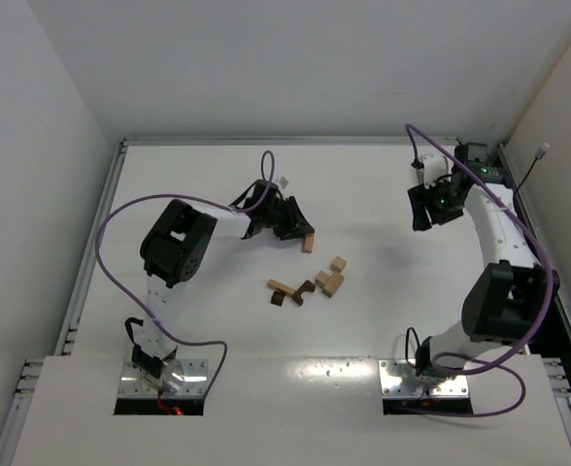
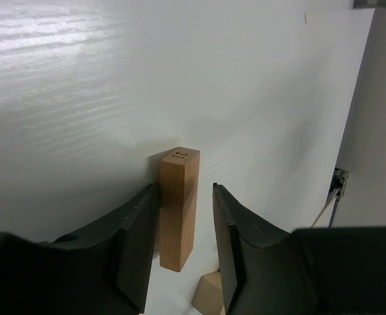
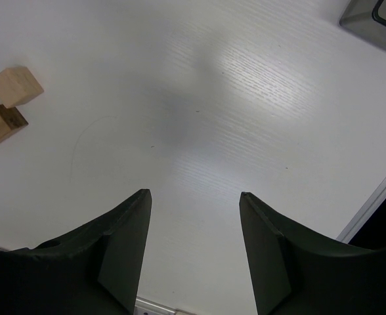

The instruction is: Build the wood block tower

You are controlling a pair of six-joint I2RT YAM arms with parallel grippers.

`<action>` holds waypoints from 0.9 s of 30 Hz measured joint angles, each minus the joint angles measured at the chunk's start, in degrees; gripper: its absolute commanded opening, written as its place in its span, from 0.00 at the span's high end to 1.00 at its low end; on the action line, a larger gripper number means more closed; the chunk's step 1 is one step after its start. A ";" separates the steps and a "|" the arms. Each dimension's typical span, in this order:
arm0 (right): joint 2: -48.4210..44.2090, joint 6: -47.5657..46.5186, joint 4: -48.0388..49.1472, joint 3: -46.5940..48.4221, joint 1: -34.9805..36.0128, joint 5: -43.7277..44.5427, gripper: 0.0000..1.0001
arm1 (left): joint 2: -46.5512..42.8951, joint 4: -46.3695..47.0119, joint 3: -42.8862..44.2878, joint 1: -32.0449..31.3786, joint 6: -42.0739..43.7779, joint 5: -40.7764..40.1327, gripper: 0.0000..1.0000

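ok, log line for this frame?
left gripper: open, straddling upright tan block | right gripper: open, holding nothing | loose blocks: on table, unstacked

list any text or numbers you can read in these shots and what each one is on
"21": printed on the end face of the tan wood block that sits between the open jaws of the left gripper.
The white tag on the left arm's cable, seen in the top view, is too small to read.
The right wrist view shows no text at all.
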 measured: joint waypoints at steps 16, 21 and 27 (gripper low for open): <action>0.00 0.00 -0.02 -0.02 -0.04 -0.09 0.47 | -4.31 -8.33 0.13 6.60 8.50 -9.92 0.57; -0.22 -0.04 -0.02 -0.02 -0.04 -0.37 0.47 | -6.82 -17.35 2.51 8.37 24.48 -5.49 0.08; -1.95 -0.42 -0.02 -0.02 -0.02 -0.63 0.47 | -8.81 -30.95 4.28 7.19 42.60 4.11 0.39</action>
